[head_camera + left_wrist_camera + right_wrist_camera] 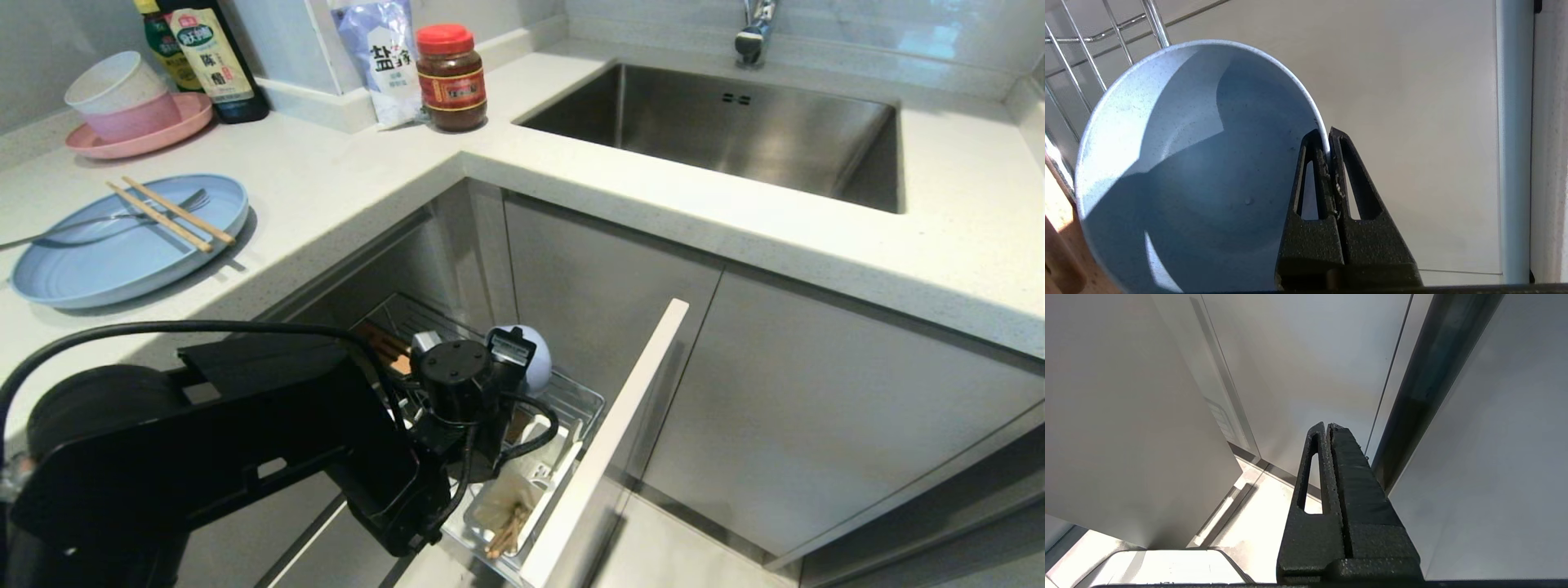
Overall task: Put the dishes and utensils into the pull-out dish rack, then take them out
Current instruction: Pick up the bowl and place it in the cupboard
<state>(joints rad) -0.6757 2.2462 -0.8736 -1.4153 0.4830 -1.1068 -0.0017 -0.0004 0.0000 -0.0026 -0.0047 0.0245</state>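
- At the upper left of the head view a pink plate [135, 135] sits on the countertop [343, 175], bearing a pink bowl with a white one stacked inside, dark sauce bottles just behind it.
- Below that, at the left edge, the pale blue plate [122, 253] lies flat on the counter; the wooden chopsticks [170, 214] and the silver fork [106, 220] rest across it, crossing each other.
- In the lower left the black left arm reaches down into the pull-out dish rack [571, 400], which stands drawn out from under the counter with its narrow white front [608, 441] at the right.
- At the lower centre the left gripper [1327, 147] is clamped tight on the rim of the small pale blue bowl [1180, 171]; one finger lies inside the rim, the other outside. The bowl is tipped on its side over the rack, its hollow facing the wrist camera, chrome wires [1106, 41] just behind it.
- In the rack's near end a white utensil caddy [522, 482] holds some light wooden sticks.
- Upper centre: a salt bag and a red-lidded jar [451, 77] stand on the counter beside the steel sink [735, 131] at the upper right.
- The right gripper [1327, 428], seen only in its own wrist view, has its fingers pressed together on nothing, near pale cabinet panels.
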